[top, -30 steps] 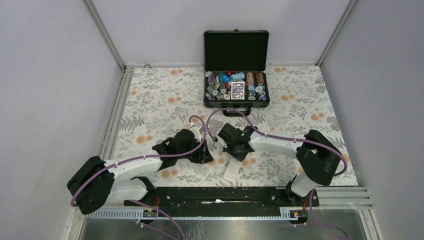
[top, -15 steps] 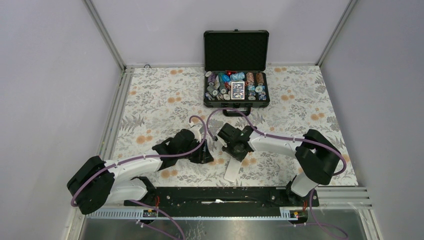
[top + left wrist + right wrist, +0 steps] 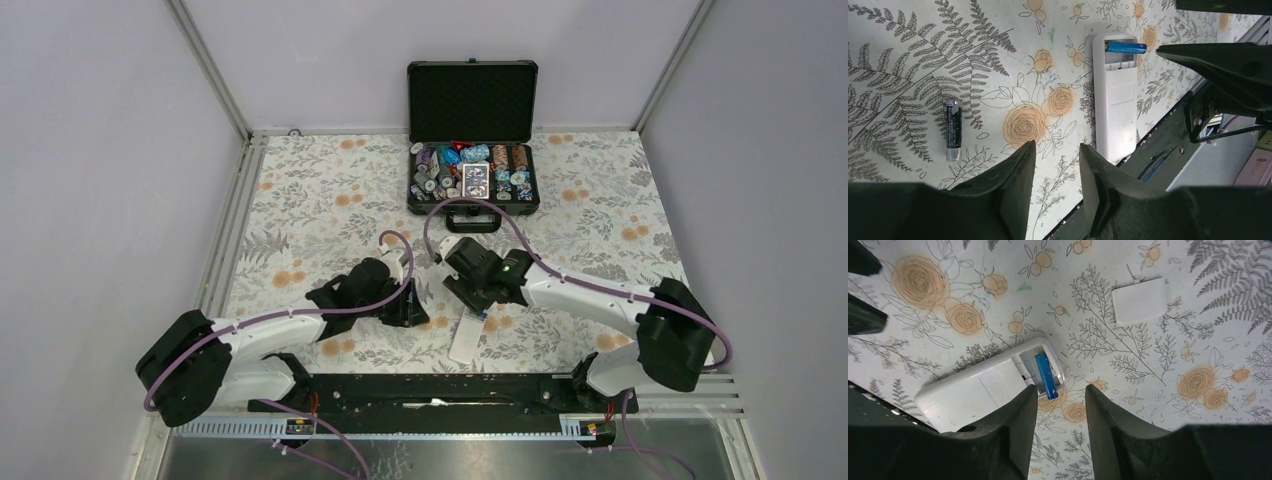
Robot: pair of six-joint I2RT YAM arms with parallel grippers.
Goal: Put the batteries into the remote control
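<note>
A: Whereabouts of the remote control [image 3: 468, 338]?
B: Lies back up on the flowered table [image 3: 320, 200], near the front edge, between the two arms; far end uncovered.
A: And the blue battery [image 3: 1046, 376]?
B: Sits crosswise in that uncovered end, one tip poking past the edge.
A: The dark battery [image 3: 952, 129]?
B: Rests flat on the table, left of the remote control, well apart.
A: State of the left gripper [image 3: 1055, 160]?
B: Spread, pinching nothing; hovers between dark battery and remote control.
A: And the right gripper [image 3: 1060, 400]?
B: Spread too, empty; hangs above the uncovered end.
A: Anything else?
B: A small white cover [image 3: 1139, 301], loose past that far end; a chip case [image 3: 472, 190], open at the far side.
</note>
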